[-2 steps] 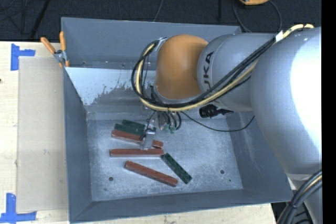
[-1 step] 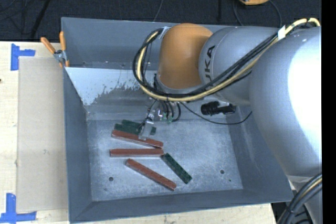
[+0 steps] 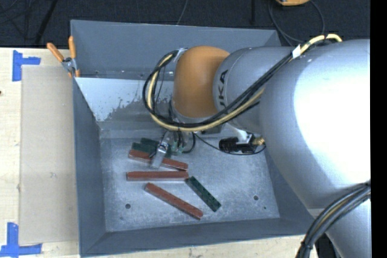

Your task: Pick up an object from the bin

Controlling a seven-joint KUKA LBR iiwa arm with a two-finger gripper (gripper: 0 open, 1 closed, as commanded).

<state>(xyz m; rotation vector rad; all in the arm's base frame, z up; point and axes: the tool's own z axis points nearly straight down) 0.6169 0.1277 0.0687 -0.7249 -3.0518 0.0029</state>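
1. Where the arm [image 3: 314,118] reaches in from the right, its orange cover [image 3: 196,83] and a loop of black and yellow cables [image 3: 149,96] hang over the back half of the grey bin [image 3: 91,190].
2. The pincer [image 3: 160,152] is down near the bin floor, a little left of the middle, with its tip at the uppermost brown stick [image 3: 176,164].
3. Whether the pincer is released or clenched cannot be told, and neither can whether it grips anything, because its tip is partly hidden under the wrist.
4. The uppermost brown stick lies flat and slants gently down to the right, with the pincer across its middle.
5. A small dark green piece [image 3: 144,145] sits just beside the pincer on its left, by that stick's left end.
6. A second brown stick [image 3: 156,176] lies nearly level, just in front of the first.
7. A third brown stick [image 3: 174,201] lies nearer the front wall and slants down to the right.
8. A dark green stick [image 3: 203,194] also slants down to the right; its upper end is close to the right end of the second brown stick.
9. A black part with a yellow end [image 3: 239,145] shows under the arm to the right, and whether it belongs to the robot or to the bin cannot be told.
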